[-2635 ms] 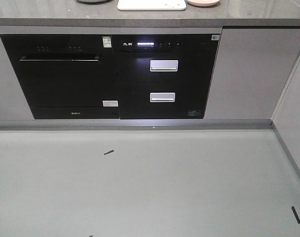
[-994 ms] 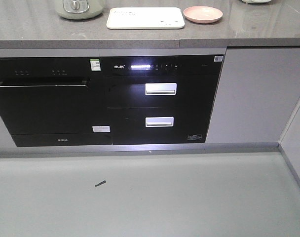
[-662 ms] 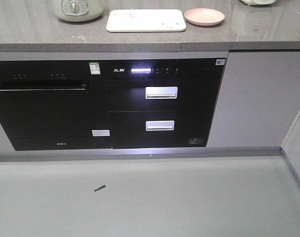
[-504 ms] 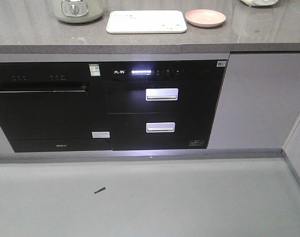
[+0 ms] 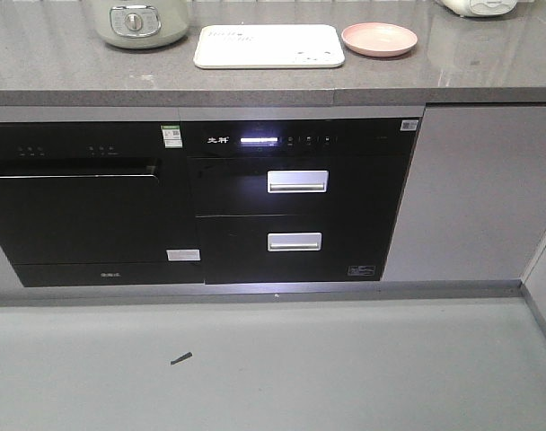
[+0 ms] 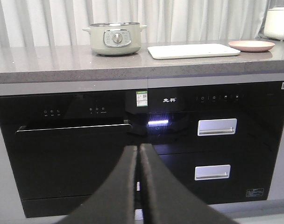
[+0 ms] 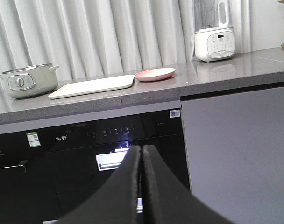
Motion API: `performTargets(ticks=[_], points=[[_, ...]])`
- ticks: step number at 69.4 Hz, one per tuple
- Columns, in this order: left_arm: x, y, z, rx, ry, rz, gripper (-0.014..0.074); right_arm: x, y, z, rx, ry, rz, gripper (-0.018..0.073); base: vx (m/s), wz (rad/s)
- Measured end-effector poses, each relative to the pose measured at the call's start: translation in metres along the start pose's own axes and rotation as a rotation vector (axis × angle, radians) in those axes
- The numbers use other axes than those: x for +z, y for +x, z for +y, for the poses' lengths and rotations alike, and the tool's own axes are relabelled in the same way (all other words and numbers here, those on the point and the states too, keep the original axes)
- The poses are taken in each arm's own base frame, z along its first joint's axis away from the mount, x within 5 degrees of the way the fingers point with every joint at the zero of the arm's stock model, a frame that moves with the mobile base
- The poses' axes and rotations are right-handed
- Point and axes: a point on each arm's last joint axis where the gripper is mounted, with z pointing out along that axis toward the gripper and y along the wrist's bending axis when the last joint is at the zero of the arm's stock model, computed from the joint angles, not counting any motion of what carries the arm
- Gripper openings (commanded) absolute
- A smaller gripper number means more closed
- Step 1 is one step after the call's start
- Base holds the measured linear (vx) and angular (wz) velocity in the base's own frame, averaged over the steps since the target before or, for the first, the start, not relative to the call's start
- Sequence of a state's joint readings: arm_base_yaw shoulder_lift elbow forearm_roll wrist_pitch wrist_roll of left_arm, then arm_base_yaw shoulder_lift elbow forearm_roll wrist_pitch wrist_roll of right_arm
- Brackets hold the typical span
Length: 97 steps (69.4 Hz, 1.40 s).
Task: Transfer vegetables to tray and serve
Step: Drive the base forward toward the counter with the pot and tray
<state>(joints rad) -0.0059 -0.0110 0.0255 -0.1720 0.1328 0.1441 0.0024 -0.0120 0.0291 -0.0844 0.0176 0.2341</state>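
Note:
The cream-white tray (image 5: 269, 47) lies flat on the grey counter; it also shows as the tray (image 6: 193, 50) in the left wrist view and the tray (image 7: 92, 86) in the right wrist view. No vegetables show on the pink plate or anywhere else; they are out of view. My left gripper (image 6: 138, 148) is shut with nothing in it, held out level short of the counter, a little above counter height. My right gripper (image 7: 141, 148) is likewise shut and empty, well short of the counter.
A round pink plate (image 5: 379, 39) sits right of the tray. A pale-green cooker pot (image 5: 144, 21) stands left of it, and a white blender (image 7: 214, 31) stands further right. Below the counter (image 5: 66, 76) are a black dishwasher (image 5: 84, 206) and a drawer unit (image 5: 295, 211). Grey floor (image 5: 273, 368) lies in front.
The counter and appliances have shifted down and grown in the front view, so more of the tray, plate and pot shows. I have come closer to the counter. Nothing on it has moved.

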Motion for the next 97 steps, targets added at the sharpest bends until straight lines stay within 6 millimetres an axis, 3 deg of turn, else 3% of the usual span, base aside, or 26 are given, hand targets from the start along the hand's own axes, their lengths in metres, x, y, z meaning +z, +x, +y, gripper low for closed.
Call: performTargets(ticks=[97], points=[[0.0000, 0.0000, 0.0000, 0.000, 0.000, 0.000, -0.0006, 0.0000, 0.0000, 0.0000, 0.000, 0.000, 0.000, -0.0003, 0.08, -0.01]])
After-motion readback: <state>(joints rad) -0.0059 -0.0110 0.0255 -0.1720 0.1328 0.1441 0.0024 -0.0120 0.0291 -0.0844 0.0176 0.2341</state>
